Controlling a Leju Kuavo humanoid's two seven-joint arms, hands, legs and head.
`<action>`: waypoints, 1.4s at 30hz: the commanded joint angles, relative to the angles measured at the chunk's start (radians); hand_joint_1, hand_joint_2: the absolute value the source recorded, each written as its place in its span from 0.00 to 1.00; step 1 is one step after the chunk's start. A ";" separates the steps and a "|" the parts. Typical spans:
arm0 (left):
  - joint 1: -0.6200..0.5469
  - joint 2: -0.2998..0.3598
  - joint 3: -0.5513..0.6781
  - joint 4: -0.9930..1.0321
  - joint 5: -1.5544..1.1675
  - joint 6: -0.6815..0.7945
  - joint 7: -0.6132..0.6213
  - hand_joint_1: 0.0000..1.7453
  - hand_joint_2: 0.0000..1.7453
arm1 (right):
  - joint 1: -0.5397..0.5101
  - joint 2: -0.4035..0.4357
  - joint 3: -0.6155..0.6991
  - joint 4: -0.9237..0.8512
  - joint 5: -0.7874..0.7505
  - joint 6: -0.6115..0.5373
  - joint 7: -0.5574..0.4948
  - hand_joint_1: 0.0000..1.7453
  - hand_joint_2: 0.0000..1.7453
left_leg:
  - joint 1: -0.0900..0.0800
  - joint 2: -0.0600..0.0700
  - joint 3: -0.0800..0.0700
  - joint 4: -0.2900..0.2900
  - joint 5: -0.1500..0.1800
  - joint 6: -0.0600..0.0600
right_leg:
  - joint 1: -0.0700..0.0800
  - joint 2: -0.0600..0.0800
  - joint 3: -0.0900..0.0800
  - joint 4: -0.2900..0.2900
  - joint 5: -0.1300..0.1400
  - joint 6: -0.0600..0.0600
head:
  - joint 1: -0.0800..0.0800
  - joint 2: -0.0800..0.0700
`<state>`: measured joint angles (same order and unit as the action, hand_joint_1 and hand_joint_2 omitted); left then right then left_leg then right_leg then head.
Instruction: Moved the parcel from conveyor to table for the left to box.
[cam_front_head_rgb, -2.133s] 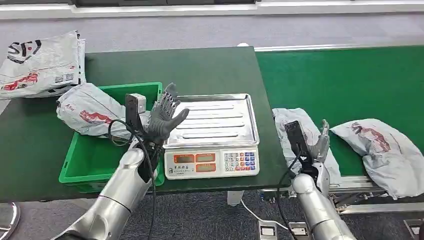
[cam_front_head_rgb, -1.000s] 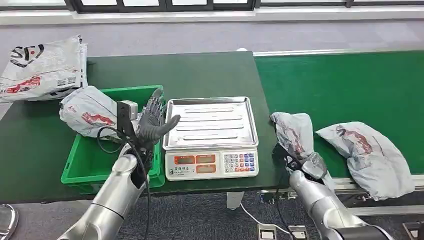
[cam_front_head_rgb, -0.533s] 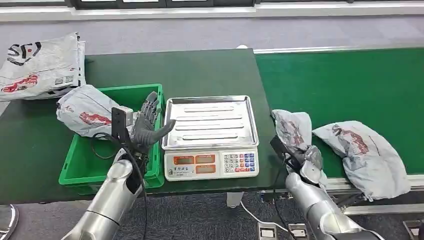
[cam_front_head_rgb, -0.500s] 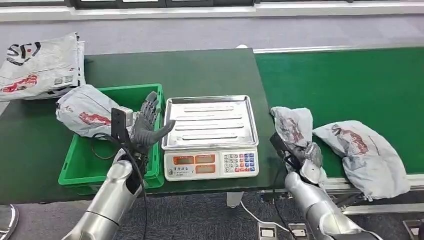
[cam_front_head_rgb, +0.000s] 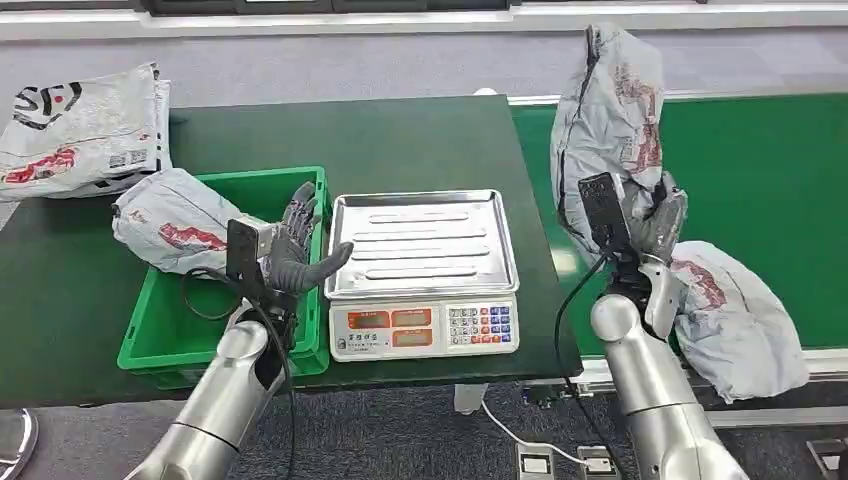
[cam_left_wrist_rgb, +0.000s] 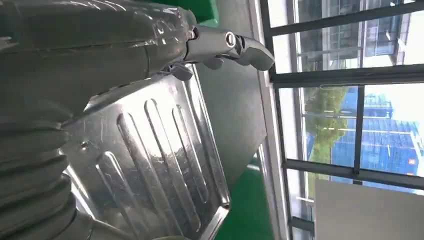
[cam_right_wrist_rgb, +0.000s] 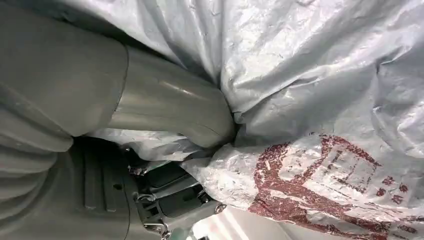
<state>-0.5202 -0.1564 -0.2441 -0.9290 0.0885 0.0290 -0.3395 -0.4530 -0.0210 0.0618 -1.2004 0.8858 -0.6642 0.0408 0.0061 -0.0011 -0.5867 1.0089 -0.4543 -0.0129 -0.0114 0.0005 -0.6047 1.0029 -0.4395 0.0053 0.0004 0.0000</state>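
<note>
Beside the dark green table (cam_front_head_rgb: 420, 140) runs a green conveyor (cam_front_head_rgb: 760, 170).

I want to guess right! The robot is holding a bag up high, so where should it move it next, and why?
Probably swing the right hand leftward to carry the lifted parcel over the scale tray. The parcel hangs above the conveyor edge, the tray is bare, and the left hand waits open beside it.

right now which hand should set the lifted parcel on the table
Right. The right hand already grips the lifted parcel above the conveyor. The left hand holds nothing, hovering between the green bin and the scale.
</note>
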 joint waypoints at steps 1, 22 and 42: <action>-0.099 -0.013 -0.022 0.117 -0.002 -0.010 0.005 0.00 1.00 | -0.075 -0.004 0.093 -0.023 -0.010 0.028 0.018 1.00 1.00 | 0.000 0.001 0.000 0.000 0.001 0.000 | 0.000 0.001 -0.001 0.000 0.001 -0.001 | 0.000 0.000; -0.099 -0.012 -0.022 0.118 -0.002 -0.009 0.003 0.00 1.00 | -0.072 -0.007 0.092 -0.023 -0.012 0.026 0.017 1.00 1.00 | 0.000 0.001 0.001 -0.001 0.001 0.000 | 0.000 0.000 0.000 0.000 0.001 0.000 | 0.000 0.000; -0.165 -0.037 -0.031 0.137 -0.033 0.236 -0.060 0.00 1.00 | -0.262 0.180 0.377 0.537 -0.285 0.655 0.108 1.00 1.00 | 0.001 0.004 0.002 -0.002 0.003 -0.003 | 0.003 0.004 0.001 -0.001 0.003 -0.001 | 0.000 0.000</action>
<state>-0.6485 -0.2148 -0.2464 -0.8312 0.0687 0.1703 -0.3833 -0.6371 0.0907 0.3050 -1.0093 0.7750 -0.3329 0.1190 0.0066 -0.0019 -0.5877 1.0089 -0.4510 -0.0156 -0.0094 0.0002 -0.6058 1.0043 -0.4380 0.0046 0.0000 0.0000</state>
